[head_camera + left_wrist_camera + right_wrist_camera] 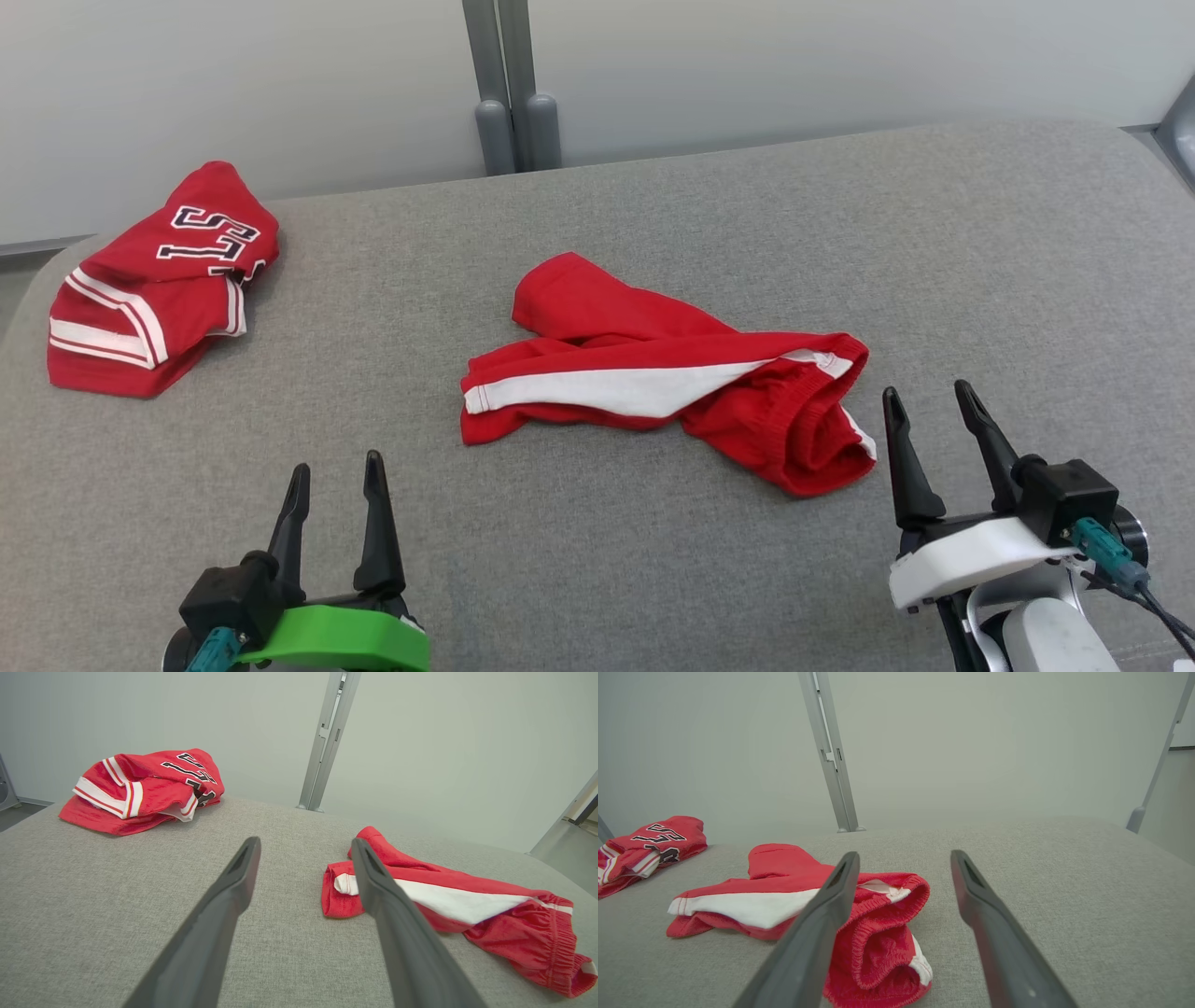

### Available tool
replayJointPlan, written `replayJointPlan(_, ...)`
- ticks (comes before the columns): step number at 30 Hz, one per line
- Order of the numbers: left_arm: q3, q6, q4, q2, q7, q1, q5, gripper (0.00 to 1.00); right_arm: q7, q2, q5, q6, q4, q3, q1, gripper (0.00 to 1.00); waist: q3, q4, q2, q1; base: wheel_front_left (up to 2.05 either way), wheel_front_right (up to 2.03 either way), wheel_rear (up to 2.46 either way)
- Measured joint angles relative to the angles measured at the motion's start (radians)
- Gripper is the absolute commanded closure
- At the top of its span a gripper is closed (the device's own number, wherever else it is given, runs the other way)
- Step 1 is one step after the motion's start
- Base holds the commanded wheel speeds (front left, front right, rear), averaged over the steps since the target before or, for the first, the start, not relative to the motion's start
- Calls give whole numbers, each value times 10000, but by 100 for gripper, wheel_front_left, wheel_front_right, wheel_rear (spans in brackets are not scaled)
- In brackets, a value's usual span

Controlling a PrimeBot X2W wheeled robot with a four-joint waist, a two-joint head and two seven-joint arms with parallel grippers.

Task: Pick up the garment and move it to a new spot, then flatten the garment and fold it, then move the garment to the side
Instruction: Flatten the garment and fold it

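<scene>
Crumpled red shorts with a white side stripe (653,383) lie in the middle of the grey fabric surface (653,215); they also appear in the left wrist view (467,905) and the right wrist view (794,896). My left gripper (336,471) stands open near the front left, well short of the shorts' leg end, nothing between its fingers (233,882). My right gripper (934,397) is open just right of the elastic waistband (822,439), apart from it; its fingers (971,882) hold nothing.
A second red garment with white stripes and black-and-white lettering (159,280) lies bunched at the far left (145,788) (640,849). A grey post (513,84) rises behind the surface against a pale wall. The surface's far right is bare fabric.
</scene>
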Motion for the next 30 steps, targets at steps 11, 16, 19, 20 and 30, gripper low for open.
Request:
replayJointPlan(11,-224,0,54,-4,0,-220,-19,0,1894,-357,1593,-2,1743,127,-1591,0,547,179,0,0,0,0,0)
replayJointPlan(16,-245,0,109,-6,0,-391,-46,0,2207,-564,2439,-2,2502,414,-2236,0,792,392,0,0,0,0,0)
replayJointPlan(19,-242,0,119,-6,0,-430,-46,0,2408,-639,3066,-2,2890,631,-2511,0,932,532,0,0,0,0,0)
replayJointPlan(20,-242,0,121,-6,0,-436,-46,0,2445,-658,3248,-2,2989,681,-2572,0,965,564,0,0,0,0,0)
replayJointPlan(30,-192,-52,194,-6,0,-630,-2,0,2382,-1091,4431,-2,4040,1214,-3382,0,1226,768,0,0,0,0,0)
